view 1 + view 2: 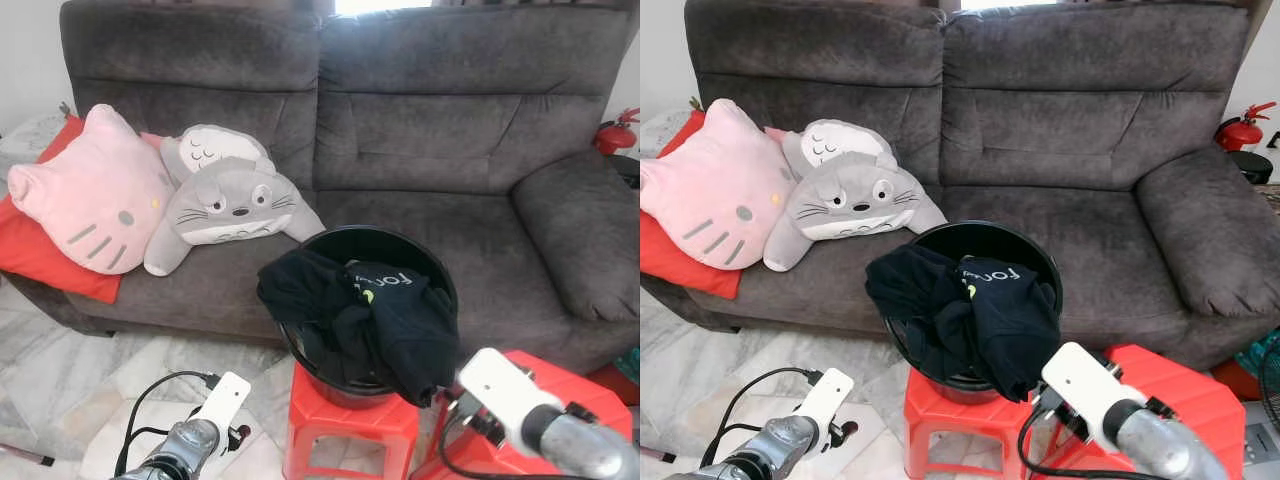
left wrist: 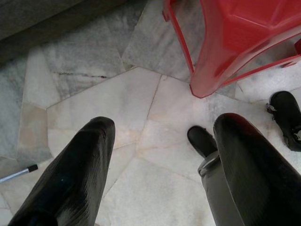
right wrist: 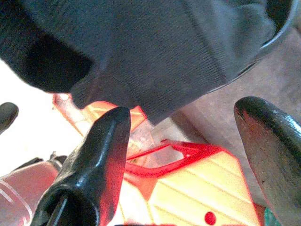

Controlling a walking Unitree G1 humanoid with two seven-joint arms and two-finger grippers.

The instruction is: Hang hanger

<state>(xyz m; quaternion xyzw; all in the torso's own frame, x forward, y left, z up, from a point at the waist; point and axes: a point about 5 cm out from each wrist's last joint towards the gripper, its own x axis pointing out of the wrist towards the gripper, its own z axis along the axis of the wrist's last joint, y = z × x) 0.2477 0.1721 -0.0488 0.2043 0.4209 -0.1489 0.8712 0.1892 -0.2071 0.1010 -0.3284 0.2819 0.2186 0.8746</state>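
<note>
A pale marble floor of irregular slabs runs up to a dark grey two-seat sofa that spans the room's back wall. On the sofa's left end lie three cushions: one red cushion at the seat's left edge, one pink cat-face cushion leaning on it, and one grey plush animal just beside the pink one. In front of the sofa stand two red plastic stools; the nearer-left one carries a single black bucket, and a black garment with pale lettering is draped over the bucket's front rim, hanging down past it. A red fire extinguisher shows at the sofa's right end, partly cut off by the picture edge. No hanger can be made out; the bucket's inside is covered by the garment. The left tool hangs low over the floor near the stool's leg, its two black fingers spread apart with nothing between them; a thin stick with a black tip lies on the floor near it, mostly cut off. The right tool sits just below the garment's hanging edge, above the second stool, fingers apart and holding nothing.
</note>
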